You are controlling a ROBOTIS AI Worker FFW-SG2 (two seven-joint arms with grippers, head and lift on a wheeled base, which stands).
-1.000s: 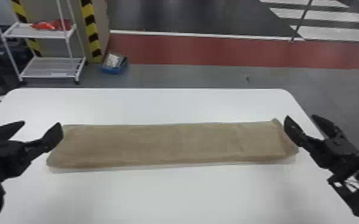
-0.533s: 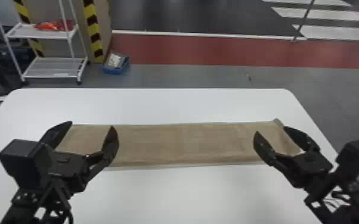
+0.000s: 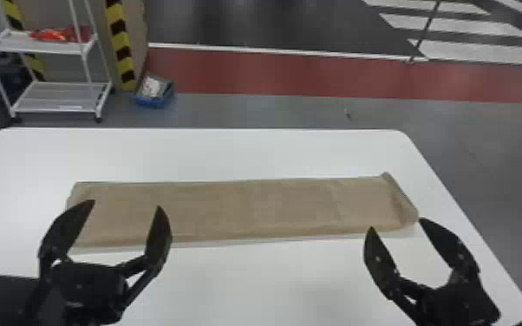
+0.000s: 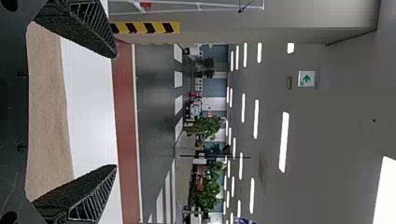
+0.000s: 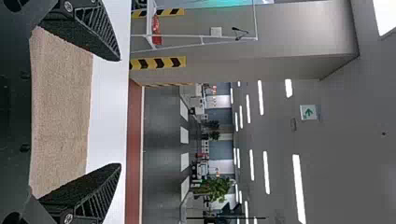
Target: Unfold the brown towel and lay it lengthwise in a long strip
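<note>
Head view: Brown towel (image 3: 247, 210) lies in a long, flat strip across the middle of the frame on a white table (image 3: 273, 154), its long axis running left to right, nearly level with a slight rise toward the right. Its left end squares off at middle left; its right end slants outward toward lower right, with a small turned edge there.

At lower left, the left gripper (image 3: 126, 204) stands with fingers spread and nothing between them, nearest the left end, its tips overlapping the strip from this angle. At lower right, the right gripper (image 3: 396, 224) is likewise parted and empty, nearest the slanted end, which lies just up-frame from its tips. Neither touches cloth.

The layout appears essentially complete. The next move likely calls for both arms to back away toward the bottom of the frame, square to the towel's length; a low fingertip could drag its near edge.
</note>
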